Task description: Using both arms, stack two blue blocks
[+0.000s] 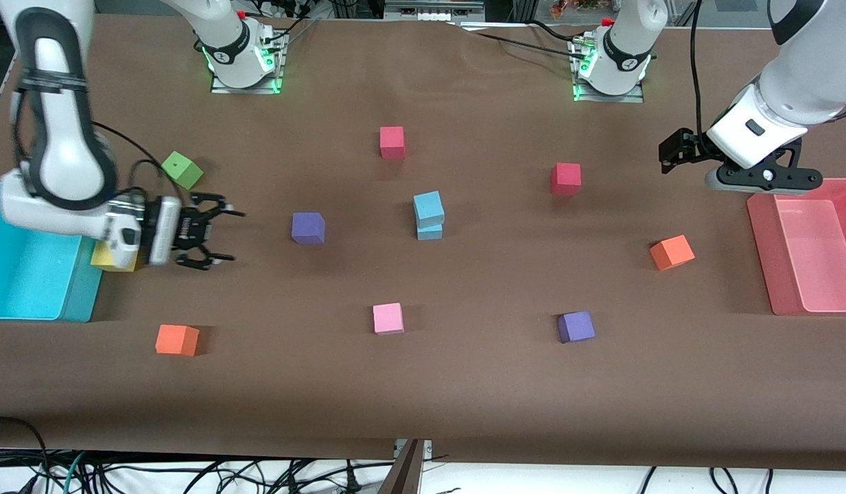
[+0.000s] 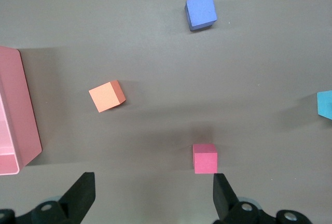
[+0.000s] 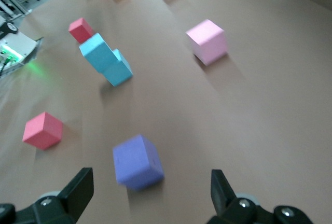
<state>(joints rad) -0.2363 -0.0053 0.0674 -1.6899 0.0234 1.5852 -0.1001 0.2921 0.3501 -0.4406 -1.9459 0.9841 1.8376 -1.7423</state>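
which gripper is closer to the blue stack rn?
Right. The right gripper hangs open toward the right arm's end of the table, with a purple cube between it and the blue stack. The left gripper is open near the pink bin.

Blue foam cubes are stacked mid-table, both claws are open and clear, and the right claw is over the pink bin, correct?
Not quite: the front view shows the right claw beside the cyan bin; the left claw is near the pink bin. The light blue foam cubes are stacked, both claws open.
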